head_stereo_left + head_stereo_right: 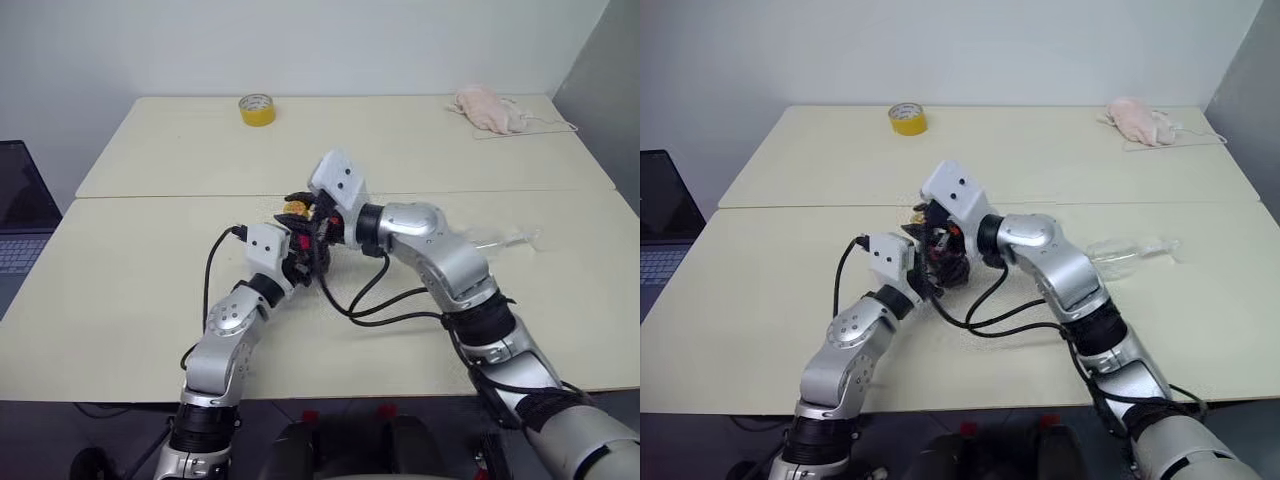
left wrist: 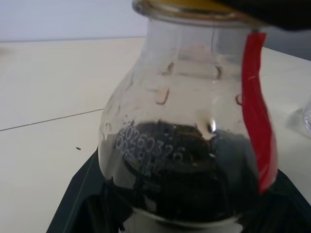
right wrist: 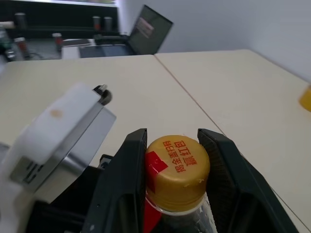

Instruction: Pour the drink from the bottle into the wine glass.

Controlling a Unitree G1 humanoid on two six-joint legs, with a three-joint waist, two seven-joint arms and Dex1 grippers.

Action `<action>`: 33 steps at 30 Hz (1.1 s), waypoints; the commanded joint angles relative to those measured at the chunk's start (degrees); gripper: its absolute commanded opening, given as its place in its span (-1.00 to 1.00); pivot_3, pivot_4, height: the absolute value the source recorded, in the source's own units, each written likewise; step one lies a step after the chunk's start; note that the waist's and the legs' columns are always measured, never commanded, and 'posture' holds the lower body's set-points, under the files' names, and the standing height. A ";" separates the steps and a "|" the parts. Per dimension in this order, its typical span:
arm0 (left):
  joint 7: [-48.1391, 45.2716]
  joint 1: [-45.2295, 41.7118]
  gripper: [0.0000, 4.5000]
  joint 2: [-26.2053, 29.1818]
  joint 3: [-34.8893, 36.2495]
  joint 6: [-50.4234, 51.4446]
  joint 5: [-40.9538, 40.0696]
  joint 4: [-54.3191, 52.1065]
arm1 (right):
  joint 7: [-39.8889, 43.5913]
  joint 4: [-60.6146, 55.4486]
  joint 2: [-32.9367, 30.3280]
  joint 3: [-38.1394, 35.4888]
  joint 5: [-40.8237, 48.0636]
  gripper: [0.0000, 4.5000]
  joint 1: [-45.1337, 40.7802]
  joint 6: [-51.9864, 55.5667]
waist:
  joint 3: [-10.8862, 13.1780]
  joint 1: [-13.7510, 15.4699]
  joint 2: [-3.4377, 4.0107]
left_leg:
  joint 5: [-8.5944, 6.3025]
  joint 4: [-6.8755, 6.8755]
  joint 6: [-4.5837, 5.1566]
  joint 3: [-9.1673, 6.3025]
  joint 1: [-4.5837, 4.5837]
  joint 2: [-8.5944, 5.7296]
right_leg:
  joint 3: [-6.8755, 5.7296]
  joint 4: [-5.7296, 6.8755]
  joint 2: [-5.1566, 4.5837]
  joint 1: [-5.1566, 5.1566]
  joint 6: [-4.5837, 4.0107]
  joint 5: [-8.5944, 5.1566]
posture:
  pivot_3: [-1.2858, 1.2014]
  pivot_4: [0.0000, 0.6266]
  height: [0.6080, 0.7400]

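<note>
- I see the bottle point(image 2: 189, 141) as clear glossy plastic, glints on its dark drink point(image 2: 184, 170).
- Its cap point(image 3: 178, 167) looks like matt yellow plastic with red print.
- My right gripper's point(image 3: 170, 160) fingers point(image 3: 127, 174) are smooth black plastic.
- The table point(image 1: 130, 290) reads matt cream.
- The wine glass point(image 1: 1120, 253) is clear, shiny.

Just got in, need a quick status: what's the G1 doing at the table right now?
The left hand holds the bottle by its rounded lower body, with dark drink still inside. The right hand has its fingers on either side of the yellow cap, which is still on. The wine glass lies on its side on the table, off to the robot's right. Nothing is poured yet.
</note>
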 commanded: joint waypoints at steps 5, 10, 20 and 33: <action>-0.63 0.35 0.16 0.14 1.47 -0.78 -1.32 -4.62 | 20.97 20.32 -1.37 -2.48 2.53 -0.42 -6.72 -21.06 | 0.00 -0.22 0.00 | 0.00 -0.01 0.00 0.00 0.00 0.02 | -0.01 -0.01 0.00 0.01 0.00 0.00 | 0.03 -0.52 1.00; -0.34 0.60 0.16 0.22 1.73 -0.36 -1.30 -5.29 | 25.32 34.51 0.75 -2.70 0.14 -0.42 -12.27 -31.63 | 0.00 -0.25 0.00 | 0.00 -0.01 0.00 -0.01 0.00 0.03 | -0.01 -0.03 0.00 0.00 0.00 0.00 | 0.03 -0.52 1.00; -0.22 0.47 0.16 0.35 1.71 -0.18 -1.39 -5.11 | 19.87 36.19 1.95 -4.82 -1.04 -0.09 -12.82 -31.31 | 0.00 -0.26 0.00 | 0.00 0.01 -0.01 -0.04 0.00 0.03 | -0.03 -0.02 -0.02 -0.01 0.00 0.00 | 0.03 -0.52 1.00; -0.88 0.63 0.16 0.06 1.33 -0.05 -1.19 -4.75 | 18.51 24.60 -1.46 -6.60 -0.91 0.98 -6.69 -27.35 | 0.00 -0.21 0.00 | 0.00 0.02 -0.01 -0.02 -0.01 0.01 | -0.01 -0.02 -0.04 -0.01 0.00 0.00 | 0.03 -0.52 1.00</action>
